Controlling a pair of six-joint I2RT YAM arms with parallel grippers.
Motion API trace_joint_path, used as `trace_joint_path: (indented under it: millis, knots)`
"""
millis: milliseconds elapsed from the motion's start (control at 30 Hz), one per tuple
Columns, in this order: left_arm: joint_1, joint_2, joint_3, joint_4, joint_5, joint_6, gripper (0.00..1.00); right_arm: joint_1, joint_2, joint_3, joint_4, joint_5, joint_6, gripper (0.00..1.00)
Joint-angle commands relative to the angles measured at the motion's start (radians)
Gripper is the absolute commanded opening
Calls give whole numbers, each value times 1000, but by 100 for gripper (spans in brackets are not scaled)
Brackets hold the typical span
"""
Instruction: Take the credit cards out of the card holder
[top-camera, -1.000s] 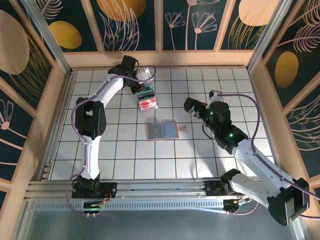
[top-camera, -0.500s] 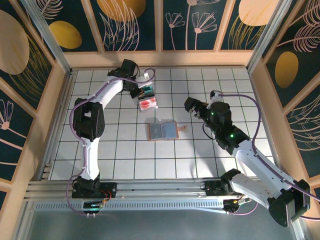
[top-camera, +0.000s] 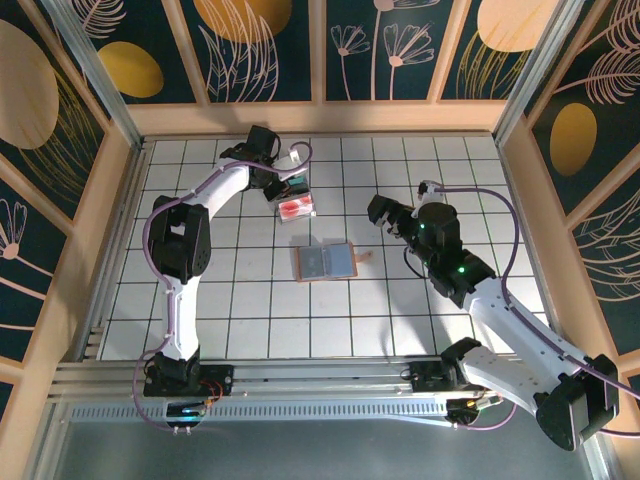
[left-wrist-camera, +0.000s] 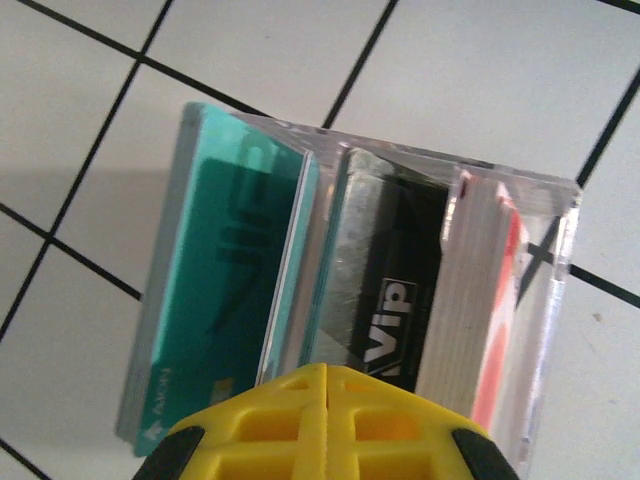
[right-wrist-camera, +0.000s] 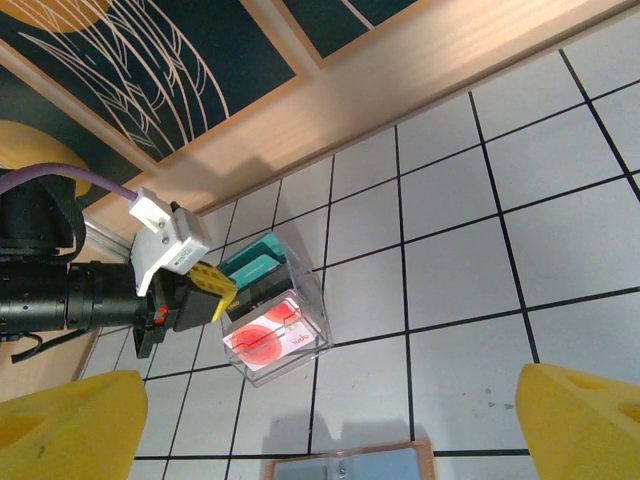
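Top view: your left gripper (top-camera: 279, 184) sits at the far end of the clear box (top-camera: 296, 203) in the upper centre of the frame. A second ago its wrist stood slightly further up the frame. In the left wrist view its yellow fingers (left-wrist-camera: 265, 425) are pressed together directly over the box's (left-wrist-camera: 350, 290) middle slot, where a black card (left-wrist-camera: 385, 300) stands between teal cards (left-wrist-camera: 215, 290) and red-edged cards (left-wrist-camera: 490, 310). Whether the card is pinched cannot be told.

Your right gripper (top-camera: 379, 211) hangs right of centre, unchanged, with its fingers (right-wrist-camera: 70, 425) spread wide. The card holder (top-camera: 326, 262) lies open and flat at mid-frame, grey-blue side up, where it lay before, well apart from both grippers.
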Motion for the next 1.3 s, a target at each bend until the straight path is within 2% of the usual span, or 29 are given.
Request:
trace_joint_path:
  millis: [0, 167, 267, 400, 667, 867, 1033, 1267]
  knots:
    - [-1, 14, 13, 44, -44, -29, 0, 2, 4, 6, 18, -6, 12, 95]
    - [-2, 50, 49, 45, -92, -43, 0, 2, 1, 5, 16, -6, 13, 95]
    - [-1, 65, 72, 51, -106, -62, 5, 2, 0, 6, 13, -7, 11, 95]
    - [-1, 62, 82, 78, -121, -96, 7, 2, 6, 6, 1, -5, 16, 95]
    - [-2, -24, 45, 75, -47, -145, 18, 31, 91, 63, -127, 44, 23, 91]
    - [-1, -196, -107, 174, -21, -233, 30, 162, 239, 154, -270, 140, 24, 89]
    - [-1, -345, -254, 273, -77, -375, 54, 260, 378, 231, -342, 153, 28, 87]
    - [-1, -515, -444, 332, -179, -599, 65, 352, 535, 320, -397, 91, 7, 82]
